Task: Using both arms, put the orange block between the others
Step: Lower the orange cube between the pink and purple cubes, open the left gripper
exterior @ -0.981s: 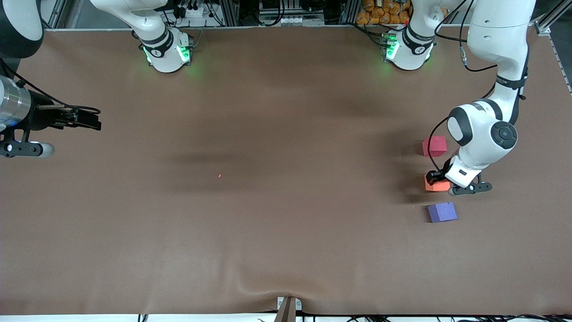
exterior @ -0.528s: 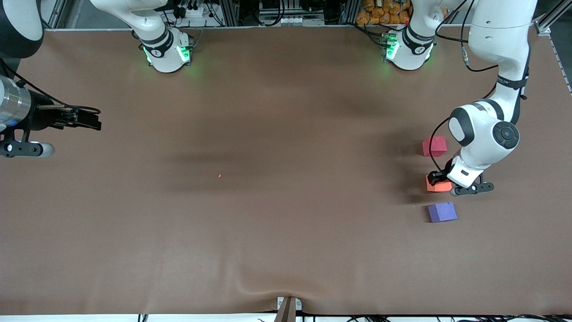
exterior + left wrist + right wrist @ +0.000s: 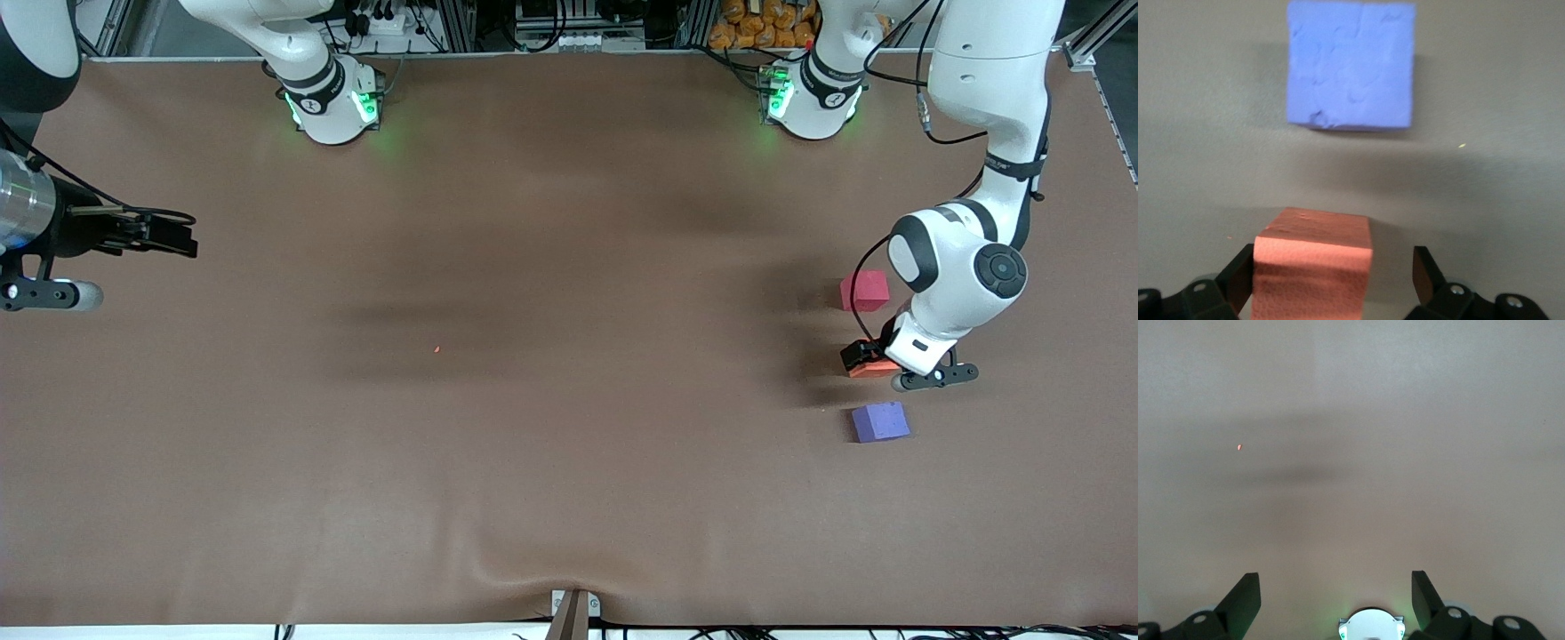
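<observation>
The orange block (image 3: 873,368) rests on the brown table between the others: the red-pink cube (image 3: 864,290) is farther from the front camera and the purple cube (image 3: 880,421) is nearer. My left gripper (image 3: 864,360) is low over the orange block and open. In the left wrist view the orange block (image 3: 1313,267) lies against one finger (image 3: 1239,277) with a gap to the other, and the purple cube (image 3: 1350,63) sits just past it. My right gripper (image 3: 173,238) waits open and holds nothing, in the air at the right arm's end of the table; its wrist view shows its spread fingers (image 3: 1245,597).
A tiny orange speck (image 3: 436,349) lies mid-table. The table cover is wrinkled near the front edge (image 3: 533,573), by a metal bracket (image 3: 573,612). The two green-lit bases (image 3: 333,102) (image 3: 805,93) stand along the table's edge farthest from the front camera.
My left gripper has gone from shut on the orange block to open, leaving the block on the table between the other two cubes. The right arm has barely shifted.
</observation>
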### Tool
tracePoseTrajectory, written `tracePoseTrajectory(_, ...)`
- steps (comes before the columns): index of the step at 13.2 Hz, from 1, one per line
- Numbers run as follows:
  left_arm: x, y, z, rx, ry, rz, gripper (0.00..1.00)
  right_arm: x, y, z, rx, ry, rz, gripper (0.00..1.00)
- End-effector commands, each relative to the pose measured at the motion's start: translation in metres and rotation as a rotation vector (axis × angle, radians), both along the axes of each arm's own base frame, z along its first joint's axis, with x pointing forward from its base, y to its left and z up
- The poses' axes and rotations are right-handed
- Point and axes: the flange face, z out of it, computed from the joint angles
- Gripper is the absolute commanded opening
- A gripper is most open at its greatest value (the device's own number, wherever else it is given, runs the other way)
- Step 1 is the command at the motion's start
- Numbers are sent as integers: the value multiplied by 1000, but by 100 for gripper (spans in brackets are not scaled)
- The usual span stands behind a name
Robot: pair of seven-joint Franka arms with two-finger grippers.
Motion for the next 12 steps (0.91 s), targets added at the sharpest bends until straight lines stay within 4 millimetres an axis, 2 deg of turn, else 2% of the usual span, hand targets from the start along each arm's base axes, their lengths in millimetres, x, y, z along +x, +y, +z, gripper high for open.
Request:
tracePoseTrajectory(1, -2, -9, 45, -68, 17, 3, 100, -6, -21, 9, -2, -6, -14, 100)
tracePoseTrajectory(2, -3, -10, 62, -87, 22, -1, 100, -6, -28, 9, 3, -6, -26, 100)
tracePoseTrajectory(4, -1, -12, 100, -101, 34, -40, 100, -8, -30, 14, 1, -14, 3, 100)
tracePoseTrajectory(6, 12, -19, 142, -87, 76, -63, 100, -10, -32, 19, 0, -21, 3, 100)
tracePoseTrajectory(9, 32, -43, 202, -52, 118, -37, 100, -15, -35, 16, 2, 21, 4, 100)
tracePoseTrajectory(12, 34, -85, 245, 38, 136, -91, 100, -15, -27, 16, -2, 24, 8, 100)
